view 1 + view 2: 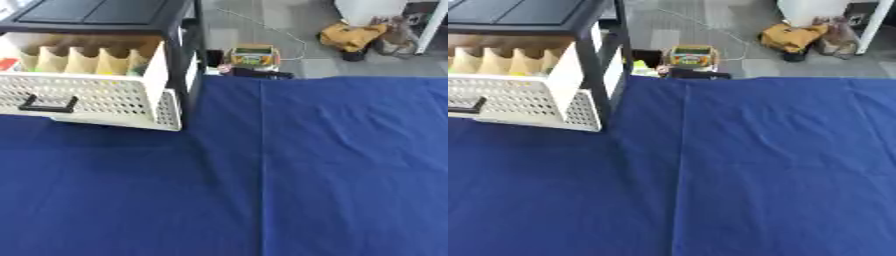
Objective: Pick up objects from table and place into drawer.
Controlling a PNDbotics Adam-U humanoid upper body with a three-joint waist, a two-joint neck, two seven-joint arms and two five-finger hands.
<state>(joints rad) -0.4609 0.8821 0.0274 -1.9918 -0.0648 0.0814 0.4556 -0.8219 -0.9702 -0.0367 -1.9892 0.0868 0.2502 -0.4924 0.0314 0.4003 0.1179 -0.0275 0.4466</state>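
Drawer: pulled out of black cabinet at far left corner of table; white perforated front with dark handle; open toward near edge, presumably so items can be dropped in from above.

Drawer contents: row of pale tan cone-like dividers standing upright inside; small red thing at left end and a touch of green at right end, neither identifiable.

Objects to pick: none showing on cloth; whatever belongs to task either already in drawer or out of frame, cannot tell which.

Hands: neither left nor right in either view; how far open, and whether holding anything, cannot be told.

Stage, as judged: either before a first reach or after a last drop, with drawer left open.

Surface: table covered edge to edge in deep blue cloth; one straight crease running from far edge to near edge, slightly right of centre; cloth also wrinkled on right side.

Room: grey tiled floor beyond far edge; colourful box on floor just past that edge; yellow bag farther back, beside white furniture legs at far right.
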